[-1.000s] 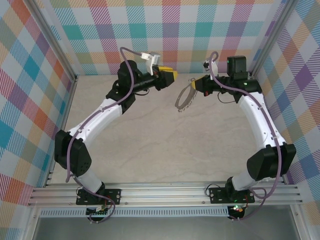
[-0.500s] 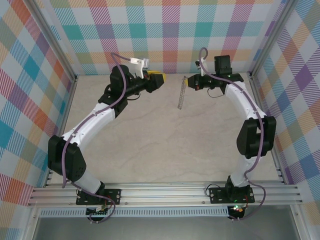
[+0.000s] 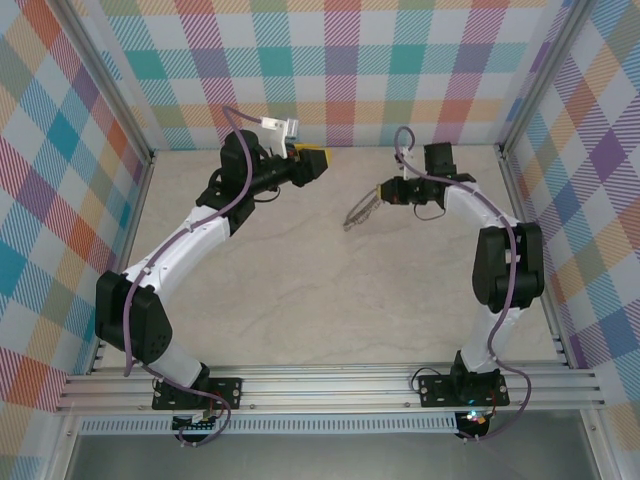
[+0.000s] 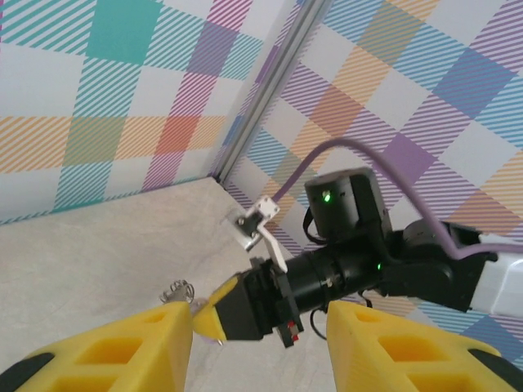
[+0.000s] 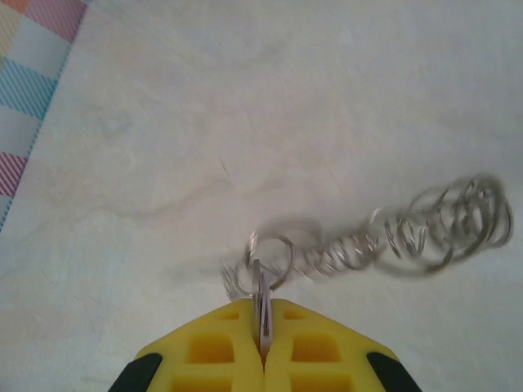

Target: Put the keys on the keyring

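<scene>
My right gripper (image 3: 384, 190) hangs over the back of the table, shut on the keyring (image 3: 360, 208), which dangles from it toward the lower left. From the right wrist, the gripper (image 5: 263, 306) pinches a thin edge-on piece, grey with pale lilac, seemingly the key (image 5: 265, 290). The keyring's wire loops (image 5: 409, 237) trail off blurred to the right above the tabletop. My left gripper (image 3: 312, 160) is open and holds nothing, a short way left of the ring. Between its yellow fingers (image 4: 114, 351) I look at the right gripper's tip (image 4: 208, 314) and a few loops (image 4: 177, 291).
The beige tabletop (image 3: 320, 290) is enclosed by plaid walls with aluminium posts (image 3: 525, 100) at the back corners. An aluminium rail (image 3: 330, 385) carrying both arm bases runs along the near edge.
The right gripper has drawn in and turned, and the keyring has swung from a flat oval through edge-on to a slant at lower left. The left gripper pulled back slightly left, then stayed.
</scene>
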Motion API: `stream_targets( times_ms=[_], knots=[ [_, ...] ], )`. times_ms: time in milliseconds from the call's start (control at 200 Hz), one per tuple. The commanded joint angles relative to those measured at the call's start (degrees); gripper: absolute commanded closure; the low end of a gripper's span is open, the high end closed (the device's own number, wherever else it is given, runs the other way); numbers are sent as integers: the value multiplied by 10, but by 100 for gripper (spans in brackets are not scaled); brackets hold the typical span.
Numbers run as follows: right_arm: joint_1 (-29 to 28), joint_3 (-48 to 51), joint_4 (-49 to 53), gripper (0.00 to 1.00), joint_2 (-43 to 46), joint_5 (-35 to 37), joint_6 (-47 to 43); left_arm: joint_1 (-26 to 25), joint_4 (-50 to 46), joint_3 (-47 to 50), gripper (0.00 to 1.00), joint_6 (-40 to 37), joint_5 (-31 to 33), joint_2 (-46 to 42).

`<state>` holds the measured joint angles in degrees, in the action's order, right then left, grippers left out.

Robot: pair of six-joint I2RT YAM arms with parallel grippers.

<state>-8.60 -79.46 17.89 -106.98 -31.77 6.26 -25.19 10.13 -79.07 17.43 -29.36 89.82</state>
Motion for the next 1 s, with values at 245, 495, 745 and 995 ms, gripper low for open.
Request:
stream_targets(
  times_ms=[245, 495, 745, 995],
  knots=[
    [-3, 163, -71, 100, 75, -5, 62, 8, -12, 51, 53, 22, -5, -51],
    [-27, 234, -107, 100, 94, -9, 95, 7, -21, 73, 53, 22, 0, -72],
    [-67, 293, -125, 100, 102, -3, 107, 7, -26, 82, 53, 20, -5, -74],
    [-83, 368, -104, 33, 263, -15, 135, 6, -33, 77, 40, 15, -36, -69]
  ],
)
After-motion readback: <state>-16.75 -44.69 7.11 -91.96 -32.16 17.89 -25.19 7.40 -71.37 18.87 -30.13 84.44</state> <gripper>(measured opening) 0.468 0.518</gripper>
